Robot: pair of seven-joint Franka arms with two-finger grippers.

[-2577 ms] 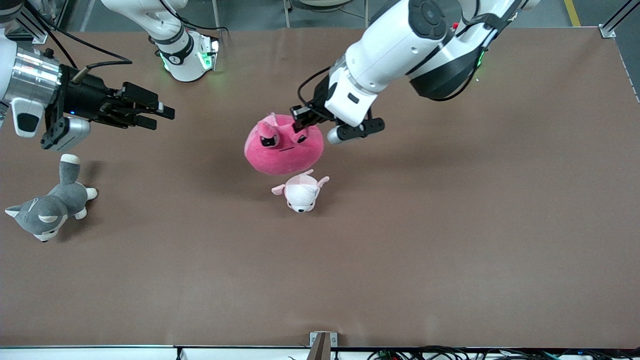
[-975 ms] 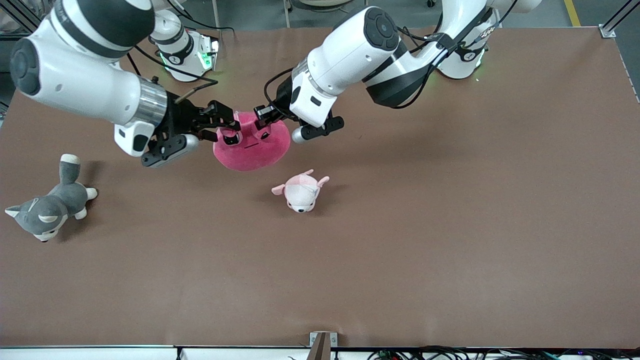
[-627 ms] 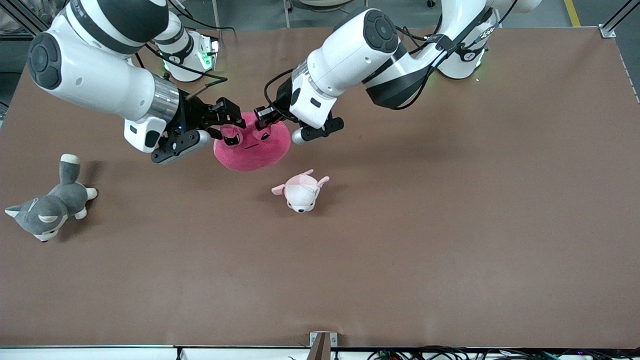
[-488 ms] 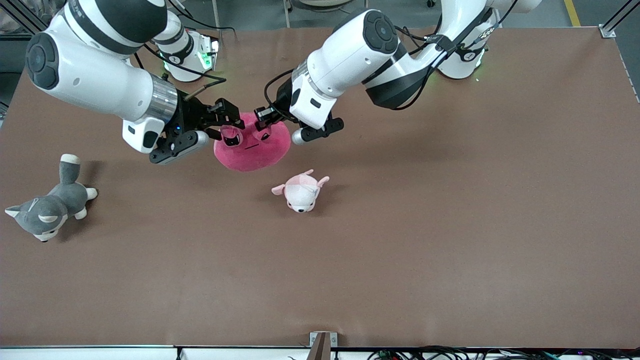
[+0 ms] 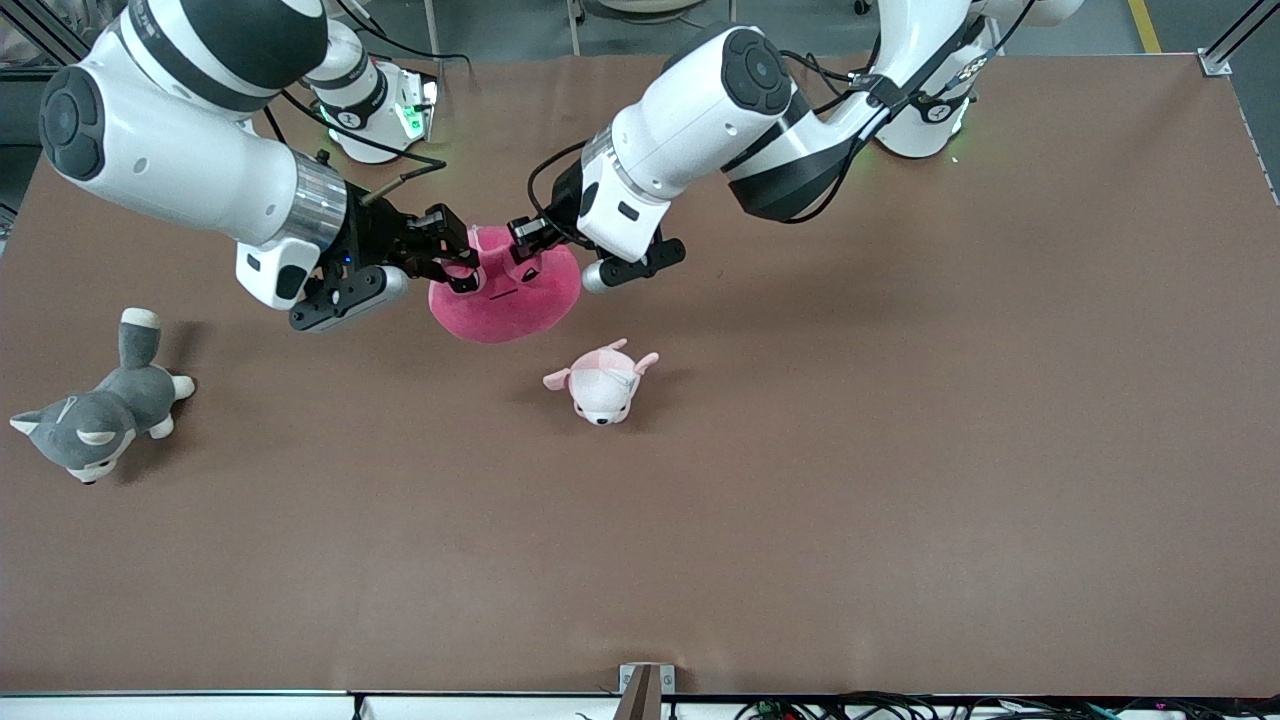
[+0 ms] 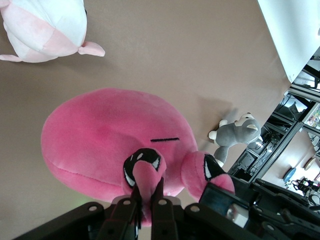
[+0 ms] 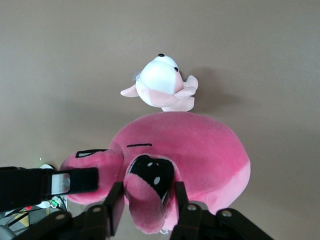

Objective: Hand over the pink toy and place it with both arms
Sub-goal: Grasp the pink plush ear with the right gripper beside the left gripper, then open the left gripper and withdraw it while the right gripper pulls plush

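Observation:
The pink toy (image 5: pixel 505 300) hangs in the air over the table's middle, between both arms. My left gripper (image 5: pixel 520 240) is shut on one of its ears, pinched flat between the fingers in the left wrist view (image 6: pixel 143 200). My right gripper (image 5: pixel 462 265) is open, with a finger on each side of the other ear (image 7: pixel 147 200), and the ear is not squeezed. The toy's body (image 6: pixel 110 135) fills only part of both wrist views (image 7: pixel 200 150). Each wrist view also shows the other arm's fingertip beside the neighbouring ear.
A small pale pink-and-white plush (image 5: pixel 600 385) lies on the brown table (image 5: pixel 800 500), just nearer the front camera than the hanging toy. A grey-and-white husky plush (image 5: pixel 95 415) lies at the right arm's end of the table.
My left arm carried the pink toy toward the right arm's end. My right arm swung in from that end and put its open fingers around the toy's free ear.

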